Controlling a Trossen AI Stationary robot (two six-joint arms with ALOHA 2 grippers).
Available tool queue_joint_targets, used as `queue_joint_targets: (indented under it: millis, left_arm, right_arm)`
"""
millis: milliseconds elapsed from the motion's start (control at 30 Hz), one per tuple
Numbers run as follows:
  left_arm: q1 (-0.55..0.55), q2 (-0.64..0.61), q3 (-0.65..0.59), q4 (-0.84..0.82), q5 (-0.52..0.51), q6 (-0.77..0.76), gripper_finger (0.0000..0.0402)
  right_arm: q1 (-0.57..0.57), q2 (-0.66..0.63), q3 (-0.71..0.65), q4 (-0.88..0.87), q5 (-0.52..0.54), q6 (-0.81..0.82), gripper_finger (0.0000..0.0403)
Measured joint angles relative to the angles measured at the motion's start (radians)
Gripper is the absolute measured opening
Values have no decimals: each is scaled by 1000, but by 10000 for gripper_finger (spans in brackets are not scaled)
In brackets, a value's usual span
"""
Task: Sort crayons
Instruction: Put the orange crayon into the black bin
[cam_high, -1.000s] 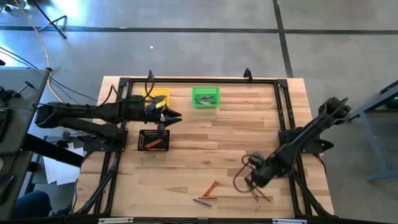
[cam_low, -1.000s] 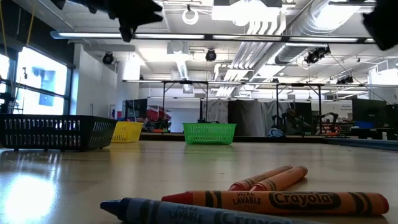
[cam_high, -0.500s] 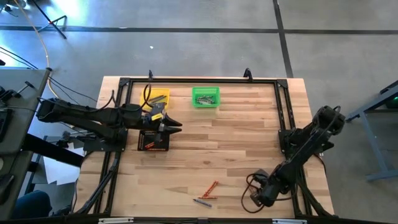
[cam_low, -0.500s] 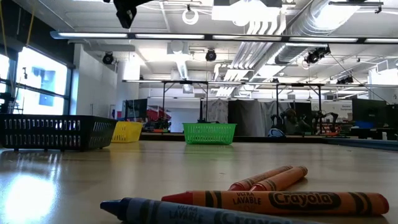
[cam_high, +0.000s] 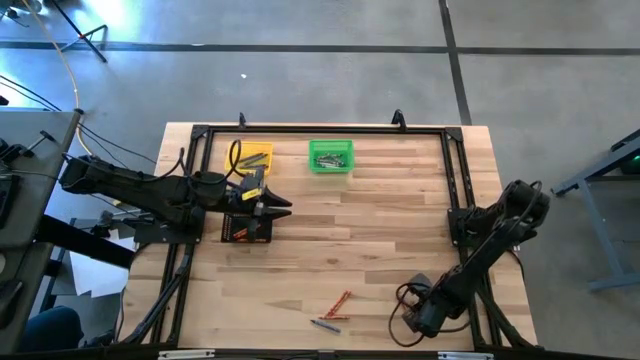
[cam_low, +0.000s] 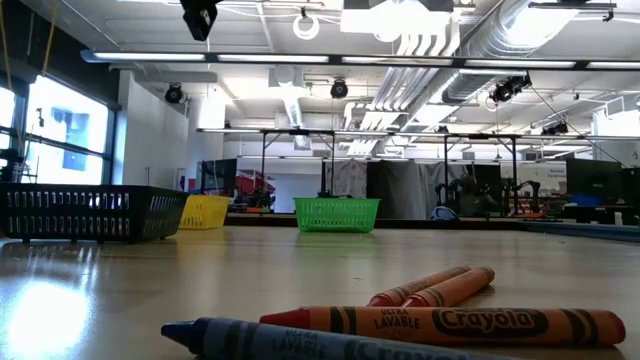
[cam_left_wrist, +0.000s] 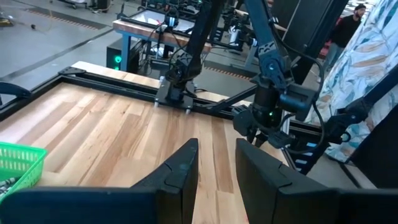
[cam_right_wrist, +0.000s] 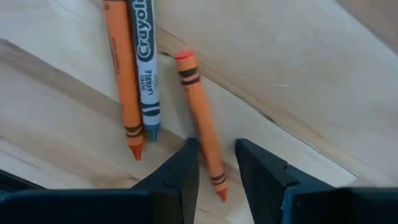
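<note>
A pale wooden bench (cam_high: 380, 240) is edged by a dark frame. On it are set a yellow bin (cam_high: 254, 155), a green bin (cam_high: 330, 156) and a black bin (cam_high: 246, 228). Loose crayons (cam_high: 335, 309) are scattered near its front edge.

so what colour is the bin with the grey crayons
Yellow bin, clearest in the high view.

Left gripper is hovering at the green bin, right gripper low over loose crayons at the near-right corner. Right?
Not quite. The high view shows the left gripper at the black bin, with the green bin farther back. The right gripper is over loose crayons near that corner.
</note>
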Motion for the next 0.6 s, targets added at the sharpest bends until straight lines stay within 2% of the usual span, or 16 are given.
queue_joint_targets:
  millis: [233, 467, 600]
  left_arm:
    - [0, 0, 0, 1, -3, 0, 94]
    - [0, 0, 0, 0, -5, 0, 94]
    - [0, 0, 0, 0, -8, 0, 94]
  right_arm:
    - [0, 18, 4, -36, 6, 45, 92]
    - [-5, 19, 4, -64, 21, 58, 10]
    - [-5, 10, 3, -65, 32, 58, 14]
